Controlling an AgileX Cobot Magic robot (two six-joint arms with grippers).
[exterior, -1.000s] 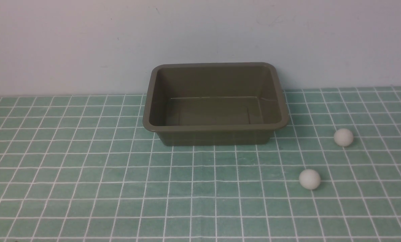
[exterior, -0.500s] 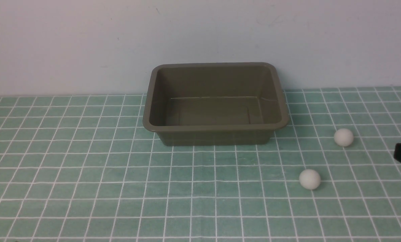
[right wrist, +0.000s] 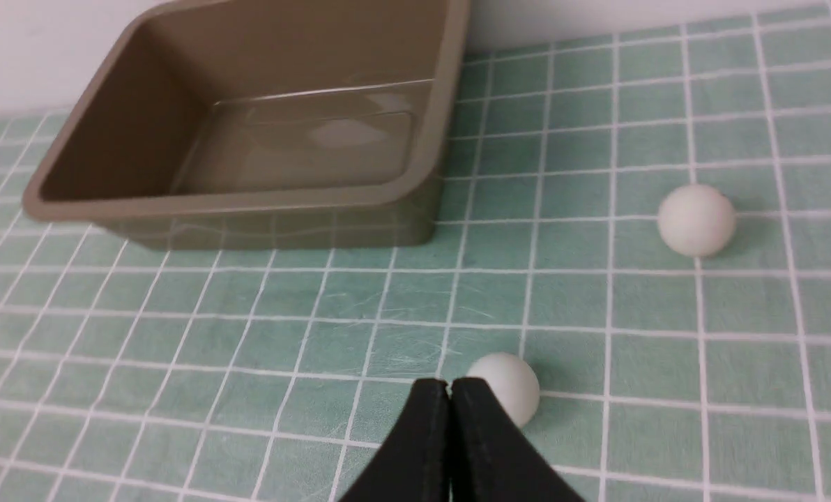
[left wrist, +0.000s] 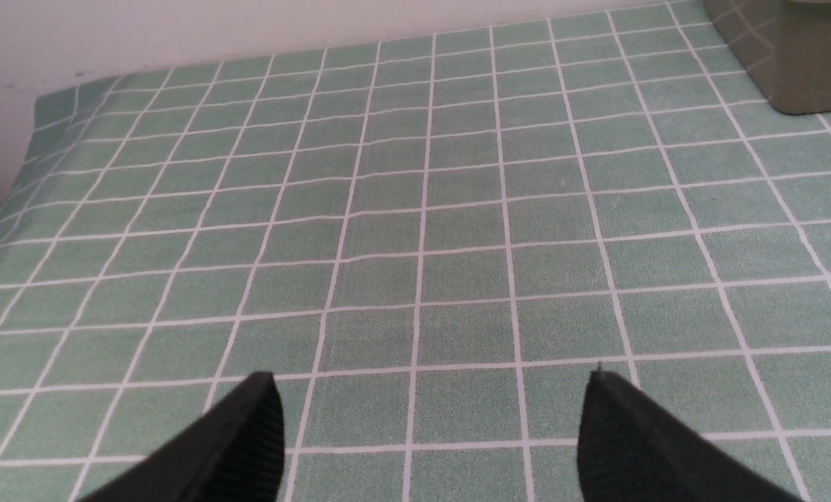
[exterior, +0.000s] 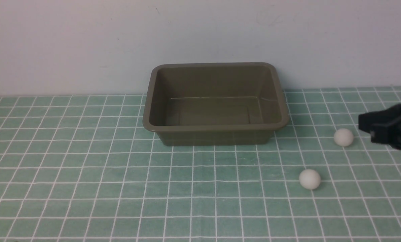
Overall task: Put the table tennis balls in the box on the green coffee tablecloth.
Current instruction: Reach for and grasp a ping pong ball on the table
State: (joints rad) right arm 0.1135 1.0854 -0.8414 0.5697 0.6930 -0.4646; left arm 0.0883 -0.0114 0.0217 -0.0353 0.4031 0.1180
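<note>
The olive box (exterior: pixel 214 127) stands empty at the back middle of the green coffee tablecloth (exterior: pixel 86 168). Two white table tennis balls lie on the cloth to its right, one farther back (exterior: pixel 343 137) and one nearer (exterior: pixel 310 179). My right gripper (exterior: pixel 362 124) reaches in from the right edge, just right of the farther ball, apparently above the cloth. In the right wrist view it (right wrist: pixel 450 383) is shut on nothing, with the nearer ball (right wrist: pixel 506 387) just past its tips, the other ball (right wrist: pixel 696 219) beyond and the box (right wrist: pixel 234 203) farther off. My left gripper (left wrist: pixel 429 380) is open over bare cloth.
A pale wall rises right behind the box. In the left wrist view the cloth's edge (left wrist: pixel 35 111) runs along the wall, and a corner of the box (left wrist: pixel 806 63) shows at the frame's edge.
My right gripper has come into the front view from the right edge and moved left, toward the farther ball. The balls and the box have not moved.
</note>
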